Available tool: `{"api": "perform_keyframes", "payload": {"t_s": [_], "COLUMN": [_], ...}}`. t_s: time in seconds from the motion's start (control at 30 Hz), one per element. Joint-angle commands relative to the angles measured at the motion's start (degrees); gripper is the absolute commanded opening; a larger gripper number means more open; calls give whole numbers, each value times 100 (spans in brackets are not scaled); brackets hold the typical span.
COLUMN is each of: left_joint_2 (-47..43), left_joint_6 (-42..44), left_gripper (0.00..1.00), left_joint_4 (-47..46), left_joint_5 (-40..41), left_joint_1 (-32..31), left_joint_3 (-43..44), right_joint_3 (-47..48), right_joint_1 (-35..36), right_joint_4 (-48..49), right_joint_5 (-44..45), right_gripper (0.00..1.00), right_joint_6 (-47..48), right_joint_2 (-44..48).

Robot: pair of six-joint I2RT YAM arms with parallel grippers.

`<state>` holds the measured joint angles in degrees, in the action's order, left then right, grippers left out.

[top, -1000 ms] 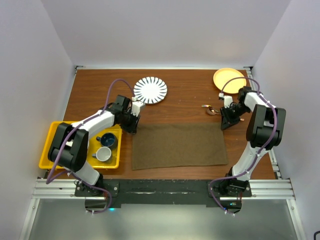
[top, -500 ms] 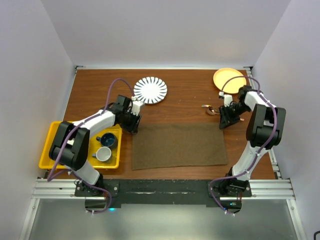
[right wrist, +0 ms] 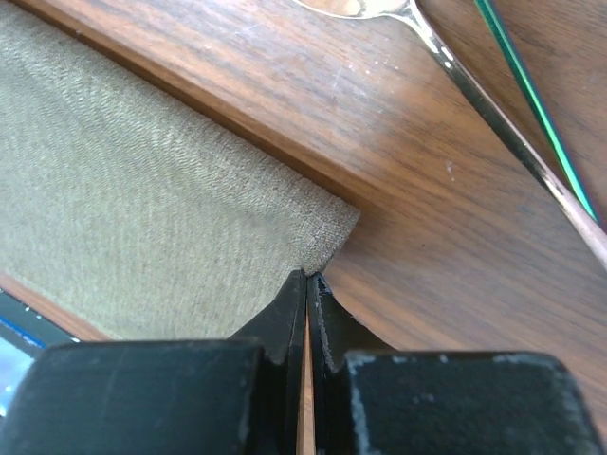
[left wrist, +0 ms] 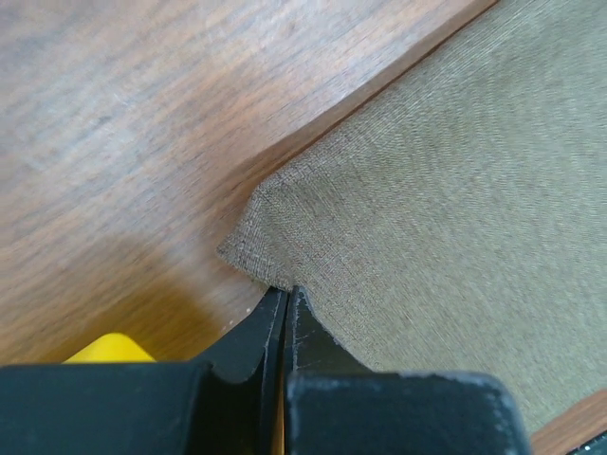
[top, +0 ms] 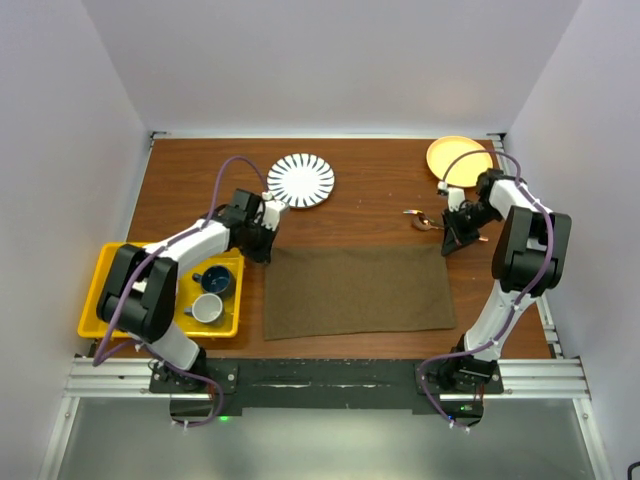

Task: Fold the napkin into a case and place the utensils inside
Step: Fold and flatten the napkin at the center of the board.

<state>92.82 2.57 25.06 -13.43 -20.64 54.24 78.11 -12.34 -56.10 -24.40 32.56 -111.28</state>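
The olive-brown napkin [top: 355, 290] lies flat on the wooden table, spread as a wide rectangle. My left gripper [top: 262, 250] is at its far left corner, shut on the cloth edge, and the corner [left wrist: 285, 227] is puckered up just past the gripper [left wrist: 285, 289]. My right gripper [top: 448, 243] is at the far right corner, shut on the cloth tip [right wrist: 327, 232] just past the gripper [right wrist: 308, 275]. The utensils [top: 420, 218] lie on bare wood just beyond that corner. A shiny spoon handle [right wrist: 493, 123] and a thin green-tinted piece [right wrist: 536, 104] show in the right wrist view.
A black-and-white striped plate [top: 301, 180] sits at the far middle and an orange plate [top: 458, 155] at the far right. A yellow tray [top: 110, 290] at the left holds a blue cup [top: 214, 281] and a pale cup [top: 207, 308].
My right gripper has shifted slightly up and away at the napkin's far right corner. The left gripper and the napkin have barely moved.
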Motion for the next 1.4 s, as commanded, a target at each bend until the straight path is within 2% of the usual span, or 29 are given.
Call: {"api": "perform_keyframes", "payload": {"t_s": [0.0,0.17,0.4,0.6,0.77,0.93,1.1,1.37], "left_joint_2": [-466,-651,-203,-79,-614,-1125,-792,-19], "left_joint_6": [33,42,130,191,156,121,25,-55], "left_gripper": [0,0,0,0,0,0,0,0], "left_joint_4": [-1,35,-220,-414,-178,-133,-299,-1055], "left_joint_5": [-133,-73,165,43,-483,-661,-722,-222], "left_joint_1": [-1,8,157,166,166,140,140,166], "left_joint_3": [280,438,474,474,465,552,676,447], "right_joint_3": [345,618,627,486,469,530,636,688], "right_joint_1": [-5,3,3,3,3,3,3,56], "right_joint_4": [-279,-385,-25,196,38,-50,11,143], "right_joint_5": [-275,-232,102,155,58,67,85,85], "right_gripper": [0,0,0,0,0,0,0,0], "right_joint_6": [84,58,-39,-65,31,67,-39,-118], "right_joint_2": [177,213,-68,-218,-8,63,-95,-218]}}
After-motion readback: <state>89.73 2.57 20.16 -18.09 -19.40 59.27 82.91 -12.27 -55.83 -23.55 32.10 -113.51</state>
